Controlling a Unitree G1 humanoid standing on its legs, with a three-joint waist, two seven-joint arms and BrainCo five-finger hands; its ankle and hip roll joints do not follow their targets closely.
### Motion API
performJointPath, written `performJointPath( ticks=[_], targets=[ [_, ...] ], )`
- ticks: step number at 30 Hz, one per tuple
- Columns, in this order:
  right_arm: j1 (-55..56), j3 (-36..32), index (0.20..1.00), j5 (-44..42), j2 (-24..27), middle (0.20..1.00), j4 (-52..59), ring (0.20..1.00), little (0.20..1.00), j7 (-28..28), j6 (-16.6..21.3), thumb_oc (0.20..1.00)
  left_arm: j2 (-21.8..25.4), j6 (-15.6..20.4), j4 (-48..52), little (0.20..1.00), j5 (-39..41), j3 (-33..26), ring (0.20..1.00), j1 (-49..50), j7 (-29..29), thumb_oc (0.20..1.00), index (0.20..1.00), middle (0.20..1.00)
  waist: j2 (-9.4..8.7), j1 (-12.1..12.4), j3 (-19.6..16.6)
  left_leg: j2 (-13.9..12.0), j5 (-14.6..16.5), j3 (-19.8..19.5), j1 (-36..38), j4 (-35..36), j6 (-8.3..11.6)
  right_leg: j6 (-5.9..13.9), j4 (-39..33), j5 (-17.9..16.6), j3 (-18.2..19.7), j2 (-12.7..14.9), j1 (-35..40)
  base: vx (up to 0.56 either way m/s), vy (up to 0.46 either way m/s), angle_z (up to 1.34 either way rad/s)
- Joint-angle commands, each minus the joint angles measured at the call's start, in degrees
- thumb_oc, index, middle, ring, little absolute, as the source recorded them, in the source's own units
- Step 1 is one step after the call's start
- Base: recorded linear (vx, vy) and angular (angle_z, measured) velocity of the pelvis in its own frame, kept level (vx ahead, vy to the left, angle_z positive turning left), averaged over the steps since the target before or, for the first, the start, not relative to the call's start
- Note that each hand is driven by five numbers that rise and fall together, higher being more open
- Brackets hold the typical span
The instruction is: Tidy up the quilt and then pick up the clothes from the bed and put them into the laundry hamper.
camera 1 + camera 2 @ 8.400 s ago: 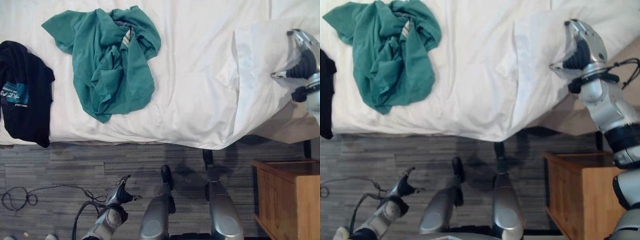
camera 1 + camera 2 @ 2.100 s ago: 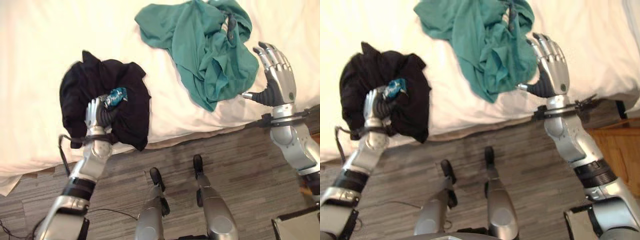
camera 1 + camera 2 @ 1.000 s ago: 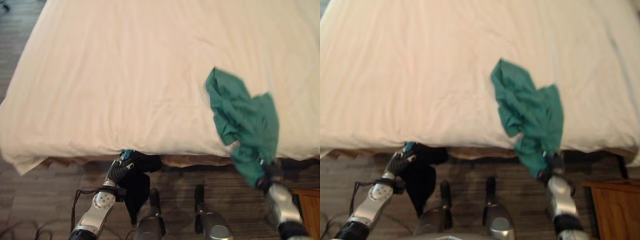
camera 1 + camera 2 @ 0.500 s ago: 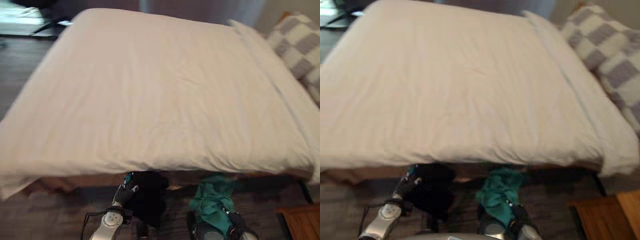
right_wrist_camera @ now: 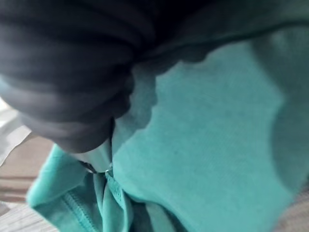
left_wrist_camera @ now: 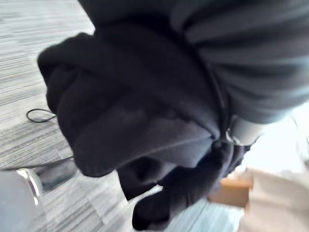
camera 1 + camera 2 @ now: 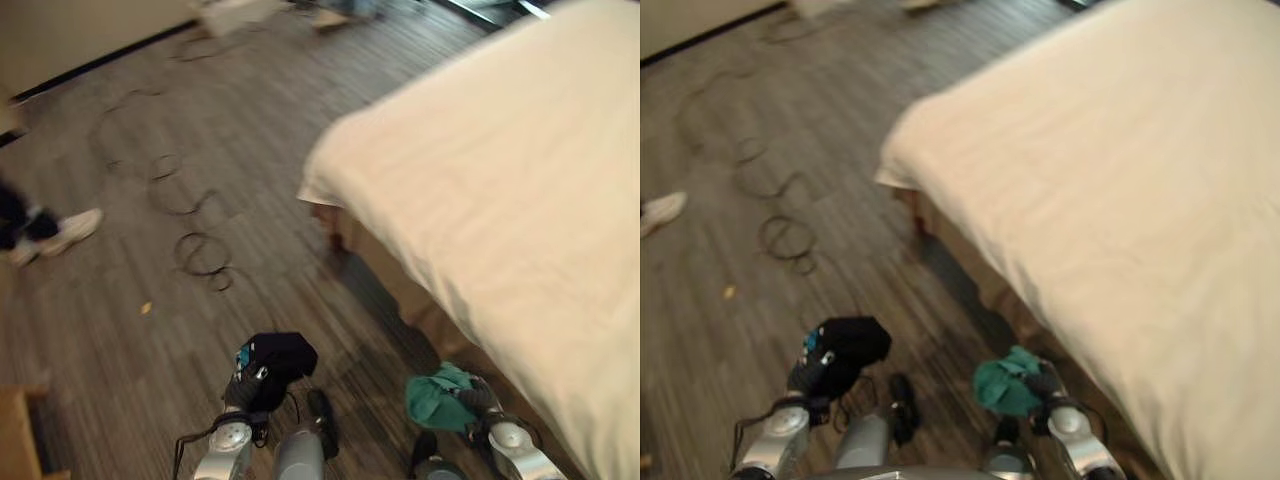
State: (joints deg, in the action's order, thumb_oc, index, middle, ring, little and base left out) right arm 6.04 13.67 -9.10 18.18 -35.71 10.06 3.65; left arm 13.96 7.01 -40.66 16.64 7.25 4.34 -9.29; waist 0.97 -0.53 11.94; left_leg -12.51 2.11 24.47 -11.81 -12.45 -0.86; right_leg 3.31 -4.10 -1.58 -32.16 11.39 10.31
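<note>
Left eye view: the quilt (image 7: 500, 190) lies flat over the bed (image 7: 400, 290) with no clothes on it, so tidying and pick-up look done; the hamper drop remains, and no hamper is visible. The left hand (image 7: 243, 388) is clenched on one black garment (image 7: 280, 355), carried low above the floor (image 7: 150, 280); the right hand (image 7: 478, 400) grips one teal garment (image 7: 437, 395). A person's shoe (image 7: 65, 230) is at the far left

Right eye view: same count, two garments, one per hand, both beside the bed's edge

Left wrist view: black cloth bunches under the dark cover

Right wrist view: teal cloth is bunched close against the hand's cover
</note>
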Motion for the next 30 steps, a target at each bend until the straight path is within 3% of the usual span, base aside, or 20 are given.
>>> performJointPath(
  ticks=[1, 2, 4, 5, 6, 8, 9, 11, 15, 16, 19, 20, 21, 22, 24, 25, 27, 29, 30],
  targets=[
    [-4.3, -5.6, 0.2, -1.2, -0.1, 0.2, -1.5, 0.2, 0.2, 2.3, 2.7, 0.2, 3.0, 1.8, 0.6, 0.2, 1.6, -1.1, 0.2, -2.3, -1.5, 0.2, 0.2, 0.2, -0.78, 1.7, 0.4, -1.1, -0.8, -2.9, 7.9, 6.5, 7.45, 4.67, 0.2, 5.5, 4.4, 1.6, -4.2, 0.09, 0.314, 2.21],
    [-3.6, -6.8, 0.2, -1.5, -0.5, 0.2, -1.9, 0.2, 0.2, 2.7, 2.6, 0.2, 2.9, 1.4, 1.1, 0.2, 1.2, -0.9, 0.2, -1.8, -1.5, 0.2, 0.2, 0.2, -0.83, 2.0, -0.2, 0.3, -0.7, -4.0, 8.7, 8.9, 7.17, 5.22, 1.8, 5.1, 3.4, 2.5, -4.5, 0.12, 0.355, 1.87],
    [-2.4, -9.0, 0.2, -0.4, -1.0, 0.2, -1.8, 0.2, 0.2, 4.0, 2.3, 0.2, 3.3, 0.9, 1.6, 0.2, 0.1, -0.7, 0.2, -2.3, -1.8, 0.2, 0.2, 0.2, -0.93, 2.7, -0.1, 3.5, -0.9, -6.8, 9.2, 13.9, 5.8, 6.88, 10.1, 4.1, 0.5, 6.6, -6.8, 0.05, 0.369, 1.43],
    [-2.3, -9.0, 0.2, -0.1, -1.1, 0.2, -0.6, 0.2, 0.2, 4.7, 2.5, 0.2, 3.8, 1.1, 2.3, 0.2, -0.6, 0.0, 0.2, -2.9, -2.4, 0.2, 0.2, 0.2, -0.88, 2.2, 1.1, 5.5, -0.8, -9.4, 9.4, 16.1, 4.6, 7.53, 16.4, 2.7, 2.8, 8.4, -10.3, -0.02, 0.334, 1.06],
    [-2.5, -9.1, 0.2, -0.1, -1.1, 0.2, -0.2, 0.2, 0.2, 5.1, 2.7, 0.2, 4.1, 1.2, 2.2, 0.2, -1.2, 0.4, 0.2, -3.6, -3.0, 0.2, 0.2, 0.2, -0.64, 1.2, 1.8, 6.4, -0.6, -11.2, 9.3, 16.9, 3.93, 7.65, 19.4, 2.6, 8.2, 7.5, -13.6, -0.1, 0.303, 1.24],
    [-2.9, -8.9, 0.2, -0.6, -0.8, 0.2, -0.1, 0.2, 0.2, 5.6, 2.9, 0.2, 4.1, 1.7, 2.5, 0.2, -2.1, 1.3, 0.2, -4.6, -3.9, 0.2, 0.2, 0.2, 0.69, -1.1, 2.7, 7.4, -1.7, -14.5, 8.8, 17.4, 3.47, 6.38, 18.7, 5.5, 22.7, -0.9, -19.1, -0.03, 0.211, 1.33],
    [-2.6, -9.0, 0.2, -0.5, -0.6, 0.2, -0.2, 0.2, 0.2, 6.0, 3.1, 0.2, 3.9, 1.8, 2.6, 0.2, -2.4, 1.9, 0.2, -4.9, -3.7, 0.2, 0.2, 0.2, 1.0, -1.8, 3.4, 8.2, -1.7, -16.4, 9.1, 17.4, 3.31, 6.42, 17.2, 7.0, 27.7, -3.8, -19.6, 0.09, 0.11, 1.31],
    [-2.0, -8.3, 0.2, 0.3, 0.2, 0.2, 0.5, 0.2, 0.2, 6.7, 3.7, 0.2, 3.5, 1.6, 1.1, 0.2, -3.4, 3.5, 0.2, -6.1, -4.0, 0.2, 0.2, 0.2, 0.99, -3.6, 4.5, 9.8, -1.0, -19.7, 9.8, 17.4, 3.12, 5.01, 11.1, 6.8, 35.0, -6.9, -20.0, 0.11, 0.017, 1.49],
    [-2.4, -7.2, 0.2, 1.6, -0.1, 0.2, 0.8, 0.2, 0.2, 6.4, 3.7, 0.2, 2.5, 2.1, 0.5, 0.2, -3.0, 3.3, 0.2, -5.7, -3.6, 0.2, 0.2, 0.2, -0.34, -3.1, 4.3, 10.8, -0.3, -20.6, 10.4, 16.5, 3.0, 5.62, 7.2, 4.8, 33.7, -4.8, -16.7, 0.05, -0.039, 1.21],
    [-6.6, -3.9, 0.2, 2.6, 5.1, 0.2, -8.9, 0.2, 0.2, 7.0, 0.8, 0.2, -1.0, -1.3, -7.2, 0.2, -7.5, 11.7, 0.2, -15.5, -5.1, 0.2, 0.2, 0.2, 1.04, -0.4, 8.0, 11.4, -3.1, -22.5, 9.5, 17.4, 3.15, 2.61, 5.2, 6.4, 27.4, -8.3, -13.5, 0.01, -0.037, 0.33],
    [-6.5, -3.6, 0.2, 3.6, 5.4, 0.2, -7.1, 0.2, 0.2, 6.6, 0.9, 0.2, -0.7, -1.5, -7.1, 0.2, -7.2, 11.1, 0.2, -14.6, -5.0, 0.2, 0.2, 0.2, 1.18, -0.3, 7.7, 10.5, -2.2, -22.7, 11.1, 17.3, 3.62, 1.92, 6.7, 8.1, 27.1, -8.7, -12.9, 0.18, -0.18, 0.2],
    [-6.4, -3.6, 0.2, 4.2, 5.7, 0.2, -6.0, 0.2, 0.2, 5.9, 0.8, 0.2, -0.3, -1.2, -6.8, 0.2, -6.9, 10.6, 0.2, -13.6, -4.7, 0.2, 0.2, 0.2, 1.07, -0.1, 8.0, 9.8, -0.1, -22.6, 11.3, 12.8, 4.19, 1.17, 8.2, 9.3, 26.8, -8.7, -12.2, 0.09, -0.103, 0.11],
    [-6.4, -3.6, 0.2, 4.2, 5.7, 0.2, -6.0, 0.2, 0.2, 5.9, 0.8, 0.2, -0.3, -1.2, -6.8, 0.2, -6.9, 10.6, 0.2, -13.6, -4.7, 0.2, 0.2, 0.2, 1.08, -0.1, 8.0, 9.8, 0.0, -22.6, 11.2, 12.5, 4.2, 1.16, 8.3, 9.3, 26.7, -8.8, -12.2, 0.14, -0.231, 0.01],
    [-6.0, -4.2, 0.2, 4.4, 6.4, 0.2, -4.4, 0.2, 0.2, 5.7, 1.4, 0.2, -0.2, -1.1, -5.8, 0.2, -6.2, 10.7, 0.2, -13.2, -4.3, 0.2, 0.2, 0.2, 0.91, 0.4, 9.0, 9.3, -0.8, -22.1, 8.8, 4.5, 5.43, 0.08, 7.9, 9.7, 26.2, -8.7, -10.4, 0.04, -0.13, 0.07],
    [-6.0, -4.2, 0.2, 4.4, 6.4, 0.2, -4.4, 0.2, 0.2, 5.7, 1.4, 0.2, -0.2, -1.1, -5.8, 0.2, -6.2, 10.7, 0.2, -13.2, -4.3, 0.2, 0.2, 0.2, 0.97, 0.3, 9.0, 9.2, -0.6, -22.3, 8.6, 4.1, 5.46, 0.05, 7.9, 9.7, 26.1, -8.8, -10.4, 0.05, -0.179, 0.17],
    [-6.1, -5.4, 0.2, 4.2, 7.8, 0.2, -3.0, 0.2, 0.2, 6.5, 1.4, 0.2, -0.6, -1.4, -5.0, 0.2, -6.2, 11.2, 0.2, -13.9, -4.2, 0.2, 0.2, 0.2, 0.32, 1.6, 11.0, 7.6, -6.3, -21.2, -0.7, -11.4, 5.85, -1.91, 6.8, 11.0, 24.4, -8.5, -7.3, 0.05, -0.226, 0.4],
    [-5.9, -5.4, 0.2, 4.1, 8.1, 0.2, -2.7, 0.2, 0.2, 6.8, 1.1, 0.2, -0.7, -1.5, -5.3, 0.2, -6.0, 11.1, 0.2, -13.9, -4.5, 0.2, 0.2, 0.2, 0.11, 1.8, 10.9, 7.5, -5.2, -19.9, -2.5, -12.7, 5.14, -2.06, 6.0, 11.7, 23.7, -8.4, -6.1, 0.23, -0.19, 0.42],
    [-5.1, -5.1, 0.2, 4.7, 8.5, 0.2, -1.8, 0.2, 0.2, 6.6, 0.6, 0.2, -1.1, -1.6, -5.3, 0.2, -6.1, 10.3, 0.2, -13.0, -4.8, 0.2, 0.2, 0.2, -0.24, 3.3, 9.4, 9.2, -1.0, -16.0, -5.0, -6.7, 3.89, -1.08, 3.5, 13.4, 23.1, -7.9, -2.5, 0.51, -0.055, -0.28],
    [-5.0, -4.8, 0.2, 5.5, 8.8, 0.2, -1.8, 0.2, 0.2, 6.7, 0.5, 0.2, -1.2, -1.6, -5.1, 0.2, -6.4, 9.7, 0.2, -12.4, -4.8, 0.2, 0.2, 0.2, 0.48, 4.0, 8.4, 9.6, -2.4, -14.6, -5.8, -1.7, 4.0, -0.53, 2.7, 13.9, 22.7, -8.6, -1.7, 0.49, 0.048, -0.45]
  ],
)
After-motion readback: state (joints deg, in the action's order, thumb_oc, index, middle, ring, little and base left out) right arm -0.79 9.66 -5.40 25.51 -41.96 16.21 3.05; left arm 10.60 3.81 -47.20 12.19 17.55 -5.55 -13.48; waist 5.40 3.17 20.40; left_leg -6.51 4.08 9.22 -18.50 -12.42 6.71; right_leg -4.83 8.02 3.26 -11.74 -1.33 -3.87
